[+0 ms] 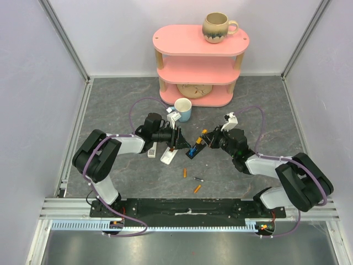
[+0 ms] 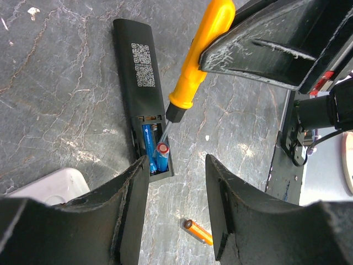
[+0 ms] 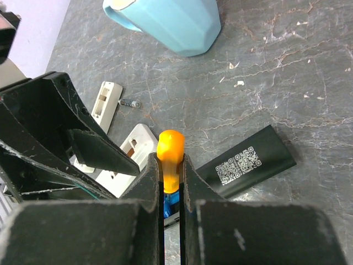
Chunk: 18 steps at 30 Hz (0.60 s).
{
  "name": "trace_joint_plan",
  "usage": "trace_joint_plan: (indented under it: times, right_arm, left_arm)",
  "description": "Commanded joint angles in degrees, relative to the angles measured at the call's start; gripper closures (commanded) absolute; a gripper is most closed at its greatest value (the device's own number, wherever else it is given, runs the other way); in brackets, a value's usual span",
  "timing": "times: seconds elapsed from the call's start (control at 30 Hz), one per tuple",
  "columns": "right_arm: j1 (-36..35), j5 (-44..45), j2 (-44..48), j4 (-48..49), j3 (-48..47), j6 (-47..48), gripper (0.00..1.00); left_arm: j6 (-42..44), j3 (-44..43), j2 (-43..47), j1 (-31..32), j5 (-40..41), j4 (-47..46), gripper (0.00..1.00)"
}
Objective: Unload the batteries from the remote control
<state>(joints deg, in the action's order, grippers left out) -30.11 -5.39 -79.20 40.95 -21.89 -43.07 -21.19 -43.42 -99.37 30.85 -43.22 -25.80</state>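
1. Your right gripper [image 3: 170,164] has its fingers pinched narrow on the handle of the one orange-handled screwdriver [image 3: 170,144].
2. The screwdriver's thin metal shaft reaches into the open battery bay of the one slim black plastic remote control [image 2: 138,72]. This remote lies with its code label up on the grey marbled table [image 2: 55,99].
3. Two blue cylinder batteries [image 2: 149,144] sit in that bay. One lies flat; the other is tilted up, and its red-and-white end meets the screwdriver tip.
4. Your left gripper [image 2: 176,165] grips nothing. Its fingers [image 2: 237,210] stand about half apart, one on each side of the remote's bay end. You cannot tell whether the nearer finger touches the remote.
5. Three loose cells lie apart on the table, nearer the arm bases than the remote: two orange batteries [image 1: 185,173] and one silvery-grey battery [image 1: 197,179].
6. Two white plastic remotes [image 1: 168,154] lie side by side, just left of the black one.
7. Count two mugs. One pale blue mug [image 1: 183,109] stands on the table behind the grippers, and one beige mug [image 1: 218,26] stands on top of the pink three-tier shelf [image 1: 182,41].
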Motion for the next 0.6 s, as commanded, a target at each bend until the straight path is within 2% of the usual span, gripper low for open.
trace_joint_plan:
  times: [0.0,0.57]
  right_arm:
    - [-0.8,-1.0,-2.3,4.6,-0.8,-1.2,1.0]
    - [-5.2,-0.4,-1.0,2.3,-1.6,-0.9,1.0]
  left_arm:
    - [-0.7,-0.6,0.5,-0.4,-0.8,-1.1,0.49]
    - [-0.9,-0.3,0.8,-0.7,-0.5,-1.4,0.48]
